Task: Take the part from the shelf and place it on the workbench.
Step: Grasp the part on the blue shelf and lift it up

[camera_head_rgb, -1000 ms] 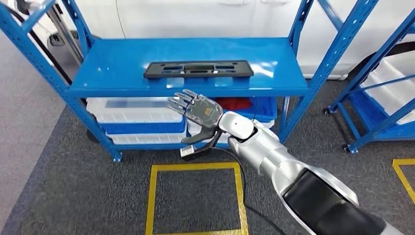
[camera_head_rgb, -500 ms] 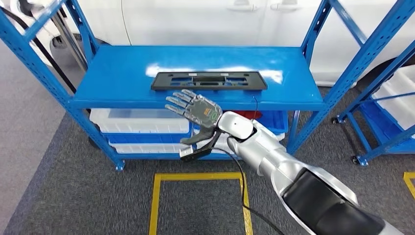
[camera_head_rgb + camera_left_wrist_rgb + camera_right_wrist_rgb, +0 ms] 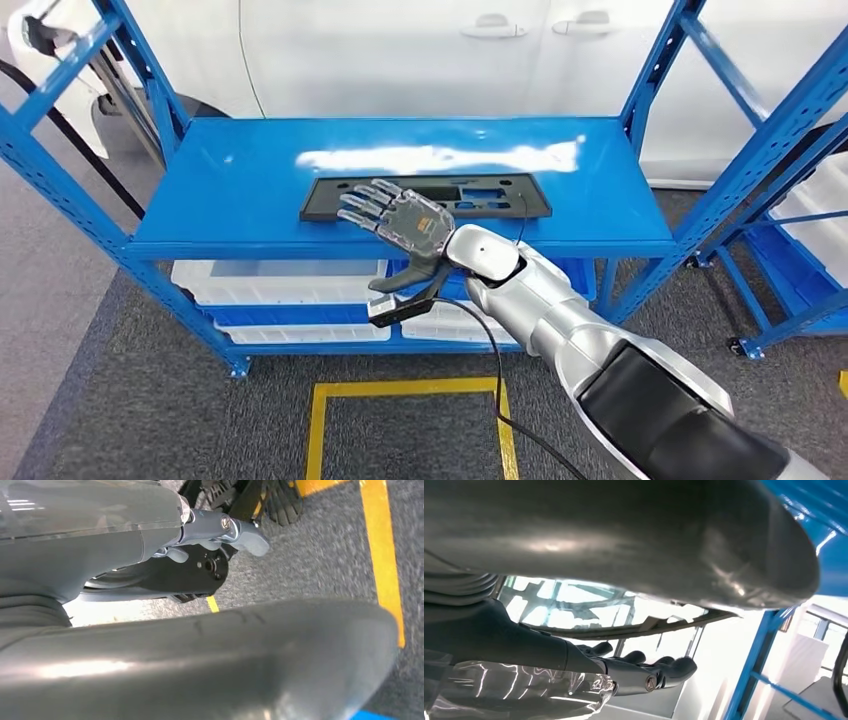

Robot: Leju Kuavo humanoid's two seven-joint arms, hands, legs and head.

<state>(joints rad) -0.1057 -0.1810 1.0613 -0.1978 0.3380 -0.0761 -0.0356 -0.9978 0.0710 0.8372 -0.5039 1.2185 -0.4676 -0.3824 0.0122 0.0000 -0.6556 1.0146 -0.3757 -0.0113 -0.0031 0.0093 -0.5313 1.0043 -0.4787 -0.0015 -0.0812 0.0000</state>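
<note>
The flat black part (image 3: 425,196) lies lengthwise on the top board of the blue shelf (image 3: 230,180), towards its front edge. The right hand (image 3: 400,222) hangs in front of it with fingers spread and straight, gripping nothing, its fingertips (image 3: 352,204) overlapping the part's near left stretch, though I cannot tell whether they touch it. From the left wrist view the left hand (image 3: 220,532) shows its fingers extended over grey carpet, empty. Under the top board sit white bins (image 3: 275,282). A yellow taped square (image 3: 405,420) marks the carpet before the shelf, a white car body (image 3: 450,50) stands behind, and another blue rack (image 3: 790,190) stands to the right.
</note>
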